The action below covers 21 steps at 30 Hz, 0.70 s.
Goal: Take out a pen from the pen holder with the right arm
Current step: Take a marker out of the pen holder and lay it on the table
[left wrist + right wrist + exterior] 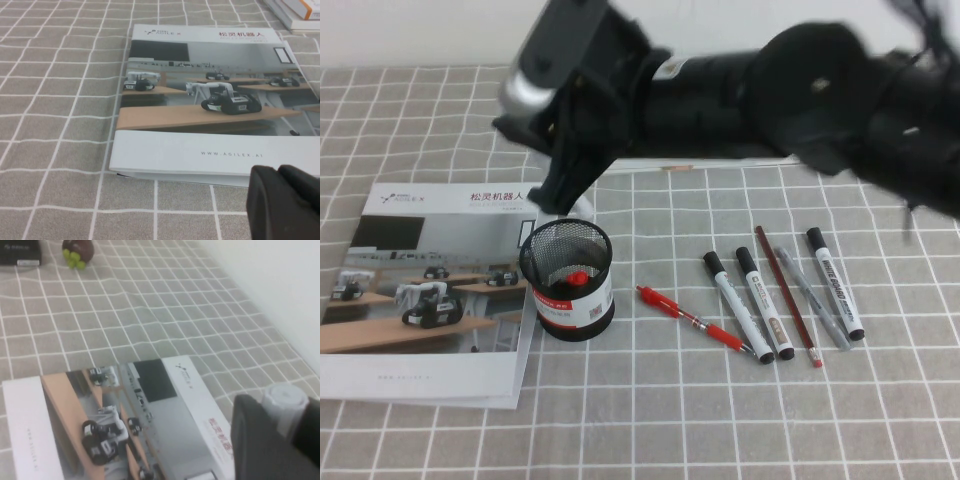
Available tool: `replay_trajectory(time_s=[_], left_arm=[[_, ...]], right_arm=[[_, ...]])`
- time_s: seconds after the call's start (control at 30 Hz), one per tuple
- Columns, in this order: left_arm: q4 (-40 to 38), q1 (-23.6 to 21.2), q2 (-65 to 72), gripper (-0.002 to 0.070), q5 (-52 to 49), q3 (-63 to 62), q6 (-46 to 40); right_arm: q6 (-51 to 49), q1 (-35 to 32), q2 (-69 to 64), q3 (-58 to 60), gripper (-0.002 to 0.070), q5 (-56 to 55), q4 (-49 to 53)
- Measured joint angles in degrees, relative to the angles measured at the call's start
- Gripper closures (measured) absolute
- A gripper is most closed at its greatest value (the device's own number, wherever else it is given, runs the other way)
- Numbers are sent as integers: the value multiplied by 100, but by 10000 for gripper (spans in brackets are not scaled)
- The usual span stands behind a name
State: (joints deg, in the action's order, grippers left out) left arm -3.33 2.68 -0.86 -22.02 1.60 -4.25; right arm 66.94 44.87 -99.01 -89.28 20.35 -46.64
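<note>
Nearest us the grey cloth [650, 420] lies flat under its white grid. The left gripper [278, 172] hovers low over it, just off the near edge of the glossy booklet [420, 300], its blunt black pads pressed together on nothing. Further in stands the holder [565, 285], a round black wire-mesh cup with a white and red band, at the booklet's right edge; a red cap [577, 278] shows inside. To its right, loose on the cloth, lie a slim red pen [692, 320], three black-capped white markers [735, 305] [765, 305] [836, 287], a thin dark-red pencil [787, 295] and a clear pen [812, 297]. Above the holder's far rim hangs the right gripper [563, 195], its black fingers clamped on a pen [285, 401] with a smooth, pale, round end; we cannot tell whether its lower tip clears the mesh
</note>
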Motion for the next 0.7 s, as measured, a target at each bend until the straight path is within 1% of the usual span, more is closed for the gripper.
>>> replay_trajectory(time_s=[0.07,0.23,0.37,0.47,0.57,0.7], left_arm=[[0,0,0,678,0,0,0],[0,0,0,678,0,0,0],[0,0,0,678,0,0,0],[0,0,0,678,0,0,0],[0,0,0,678,0,0,0],[0,0,0,678,0,0,0]], right_arm=[[-672,-55,225,0,579,166,606],[-2983,-219,710,0,579,872,2368],[-4955,-368,982,0,579,1775,3762],[-6175,-494,1052,0,580,2648,4438],[-6830,-660,1028,0,580,3354,4752],[-7216,-953,909,0,580,3907,4817]])
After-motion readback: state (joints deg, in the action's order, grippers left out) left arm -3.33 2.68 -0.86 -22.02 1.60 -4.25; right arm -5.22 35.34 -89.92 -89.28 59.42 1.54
